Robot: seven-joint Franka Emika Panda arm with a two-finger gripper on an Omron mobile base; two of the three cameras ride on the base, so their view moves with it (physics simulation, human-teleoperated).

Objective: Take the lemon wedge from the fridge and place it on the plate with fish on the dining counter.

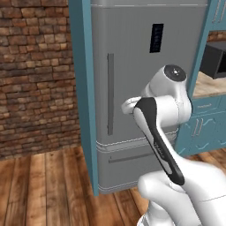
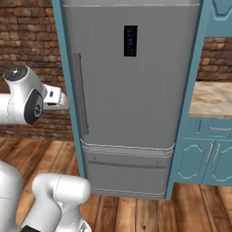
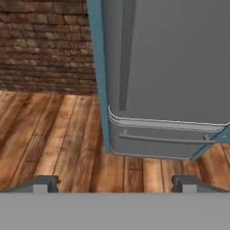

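The tall grey fridge [image 1: 132, 66] [image 2: 136, 90] [image 3: 179, 67] stands shut in front of me, with its long vertical handle [image 1: 110, 92] [image 2: 81, 95] [image 3: 126, 54] near its left edge and a small black display panel [image 1: 156, 38] [image 2: 130, 41] high on the door. Its bottom drawer [image 3: 161, 143] is closed too. My gripper [image 3: 116, 184] is open and empty, a short way off the fridge, looking at its lower left corner and the floor. The lemon wedge is hidden behind the closed door. The plate and the dining counter are out of view.
A teal side panel [image 1: 84, 88] [image 3: 101, 76] frames the fridge's left edge, with a brick wall [image 1: 35, 75] beyond it. To the right are teal cabinets [image 2: 204, 158], a beige wall counter [image 2: 213, 97] and a black appliance [image 1: 216, 59]. Wooden floor [image 3: 54, 134] lies below.
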